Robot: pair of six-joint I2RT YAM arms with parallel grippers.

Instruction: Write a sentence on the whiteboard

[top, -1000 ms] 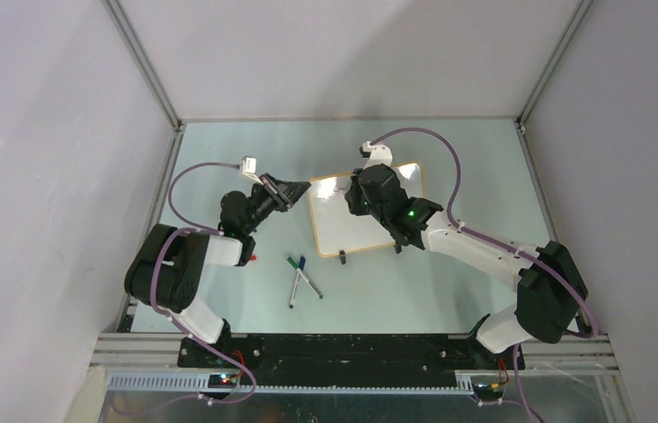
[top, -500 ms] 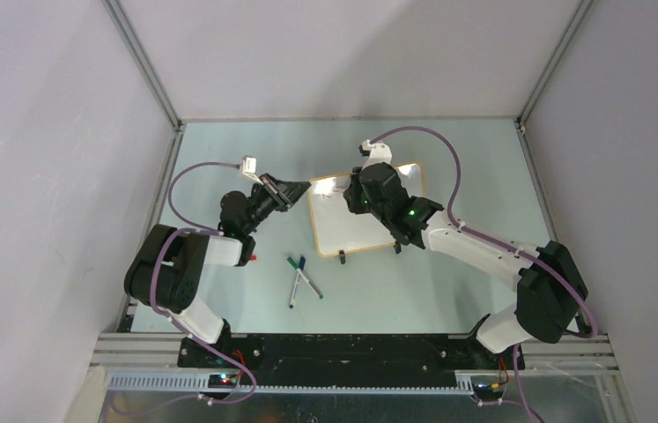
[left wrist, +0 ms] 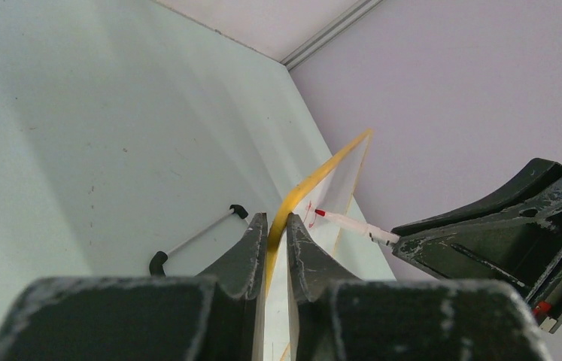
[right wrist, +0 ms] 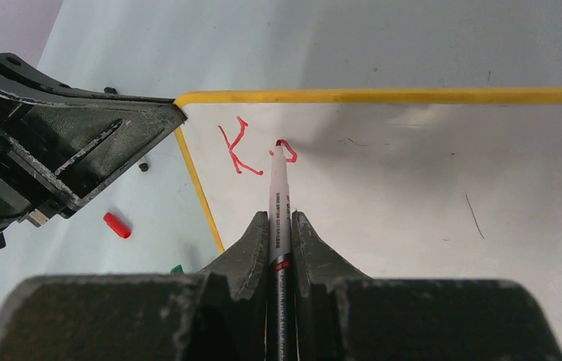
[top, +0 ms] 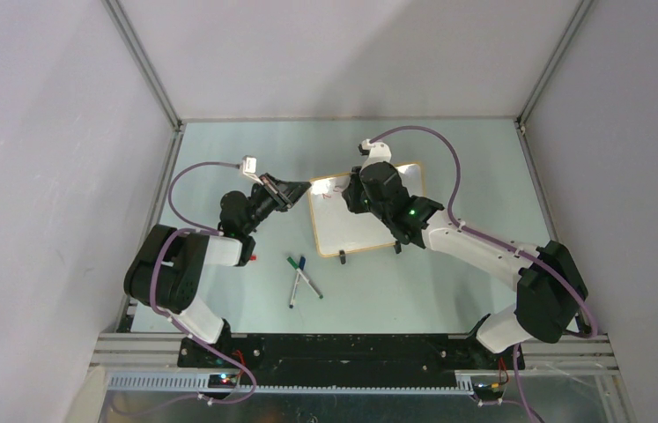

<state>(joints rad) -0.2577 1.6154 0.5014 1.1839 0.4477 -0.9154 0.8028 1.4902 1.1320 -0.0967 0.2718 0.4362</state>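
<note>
The whiteboard (top: 347, 231) is found on the pale green table (top: 466, 150), roughly at its middle, and two black clip feet (top: 342, 257) are seen at the board's near edge. The left gripper (left wrist: 276, 226) is closed on the board's far left corner, the yellow frame being pinched between its fingers. The right gripper (right wrist: 279, 222) is held over the board's far left part and is clamped tight on a red marker (right wrist: 278, 192), whose tip is pressed to the white surface. Two loose markers (top: 303, 278) are crossed on the table just off the board's near left corner. Of the sentence (right wrist: 238, 149), only a red "K" and the start of a second letter are written, just inside the board's far left corner. A small red cap (right wrist: 117, 225) is seen on the table to the left of the board.
</note>
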